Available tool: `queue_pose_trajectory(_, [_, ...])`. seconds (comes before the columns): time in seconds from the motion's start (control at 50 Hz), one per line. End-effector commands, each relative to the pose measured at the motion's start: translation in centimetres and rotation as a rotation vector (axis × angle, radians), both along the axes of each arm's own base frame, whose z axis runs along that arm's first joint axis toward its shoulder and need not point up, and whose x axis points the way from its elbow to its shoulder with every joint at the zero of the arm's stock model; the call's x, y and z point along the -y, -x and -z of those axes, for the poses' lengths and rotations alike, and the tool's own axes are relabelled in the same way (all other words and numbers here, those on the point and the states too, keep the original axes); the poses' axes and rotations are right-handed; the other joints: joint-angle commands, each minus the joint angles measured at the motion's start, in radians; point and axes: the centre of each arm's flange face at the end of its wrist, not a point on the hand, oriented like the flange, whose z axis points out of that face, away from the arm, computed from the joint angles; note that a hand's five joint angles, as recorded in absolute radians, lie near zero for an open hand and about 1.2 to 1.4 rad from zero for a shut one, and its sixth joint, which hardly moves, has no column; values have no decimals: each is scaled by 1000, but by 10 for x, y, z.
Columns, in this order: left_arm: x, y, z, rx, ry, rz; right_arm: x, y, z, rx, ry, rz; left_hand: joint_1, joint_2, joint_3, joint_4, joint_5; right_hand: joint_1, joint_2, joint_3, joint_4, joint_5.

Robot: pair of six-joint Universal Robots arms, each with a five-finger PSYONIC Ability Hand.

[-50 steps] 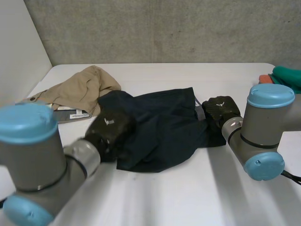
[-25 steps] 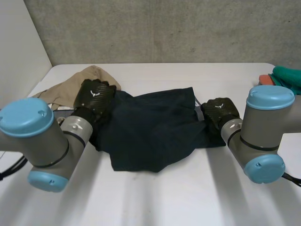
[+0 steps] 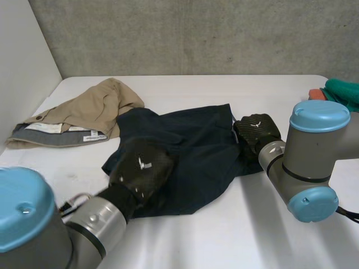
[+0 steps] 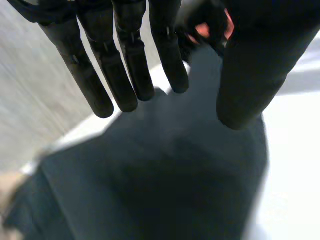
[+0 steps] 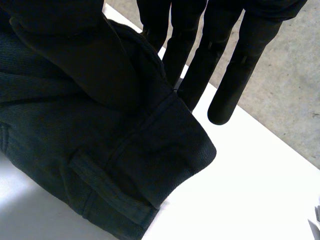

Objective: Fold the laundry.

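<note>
Fingers of the left hand are straight and apart, holding nothing, over the lower left of the dark garment at mid-frame on the tabletop. The right hand pinches its right edge between thumb and straight fingers. It lies rumpled, with no fold made yet; the tan garment at upper left looks unfolded too.

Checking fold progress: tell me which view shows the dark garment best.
The head view: nearly the whole dark garment shows. The left wrist view shows its middle beneath the straight fingers of the left hand; the right wrist view shows a hemmed edge pinched by the right hand.
</note>
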Motion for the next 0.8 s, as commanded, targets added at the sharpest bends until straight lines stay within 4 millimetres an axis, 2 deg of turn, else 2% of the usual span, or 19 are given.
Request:
queue_pose_trajectory(0.02, [9, -3, 42, 88, -126, -33, -1, 0, 2, -3, -7, -1, -18, -23, -21, -21, -19, 280, 230, 212, 198, 222])
queue_pose_trajectory(0.12, [32, -10, 57, 111, -156, -95, -1, 1, 3, -5, -11, -1, -35, -41, -39, -39, -37, 280, 230, 212, 198, 222])
queue_pose_trajectory(0.16, [41, -12, 62, 118, -164, -116, -1, 1, 4, -7, -12, -2, -108, -114, -112, -112, -110, 280, 230, 212, 198, 222])
queue_pose_trajectory(0.38, [58, -10, 79, 131, -185, -139, -2, 0, 7, -10, -18, -3, -135, -141, -139, -139, -137, 280, 230, 212, 198, 222])
queue_pose_trajectory(0.44, [63, -7, 81, 116, -162, -140, -2, 0, 8, -12, -20, -4, 128, 122, 124, 124, 126, 280, 230, 212, 198, 222])
queue_pose_trajectory(0.46, [65, -6, 81, 105, -147, -140, -3, 1, 8, -15, -18, -5, 437, 432, 433, 433, 435, 280, 230, 212, 198, 222])
queue_pose_trajectory(0.48, [66, -5, 80, 97, -138, -140, -3, 1, 7, -17, -19, -7, 594, 589, 591, 591, 593, 280, 230, 212, 198, 222])
queue_pose_trajectory(0.52, [67, -4, 77, 89, -120, -142, -4, 1, 5, -25, -15, -11, 625, 619, 621, 621, 623, 280, 230, 212, 198, 222])
queue_pose_trajectory(0.56, [66, -4, 67, 82, -93, -138, -7, 3, 6, -66, -14, -25, 625, 619, 621, 621, 623, 280, 230, 212, 198, 222])
queue_pose_trajectory(0.6, [65, -3, 48, 53, -48, -135, -11, 4, 3, -111, -7, -41, 625, 619, 621, 621, 623, 280, 230, 212, 198, 222])
queue_pose_trajectory(0.62, [63, -5, 19, 5, 20, -132, -16, 8, -8, -164, 14, -57, 625, 619, 621, 621, 623, 280, 230, 212, 198, 222])
queue_pose_trajectory(0.68, [56, -9, -22, -69, 106, -129, -25, 16, -32, -254, 67, -81, 625, 619, 621, 621, 623, 280, 230, 212, 198, 222])
queue_pose_trajectory(0.7, [49, -13, -48, -108, 157, -125, -31, 20, -50, -303, 108, -97, 625, 619, 621, 621, 623, 280, 230, 212, 198, 222])
queue_pose_trajectory(0.74, [42, -18, -72, -138, 199, -125, -36, 23, -69, -342, 158, -107, 625, 619, 621, 621, 623, 280, 230, 212, 198, 222])
queue_pose_trajectory(0.76, [36, -20, -96, -169, 242, -117, -41, 26, -89, -364, 212, -110, 625, 619, 621, 621, 623, 280, 230, 212, 198, 222])
queue_pose_trajectory(0.8, [30, -21, -118, -196, 274, -99, -47, 27, -116, -361, 287, -104, 625, 619, 621, 621, 623, 280, 230, 212, 198, 222])
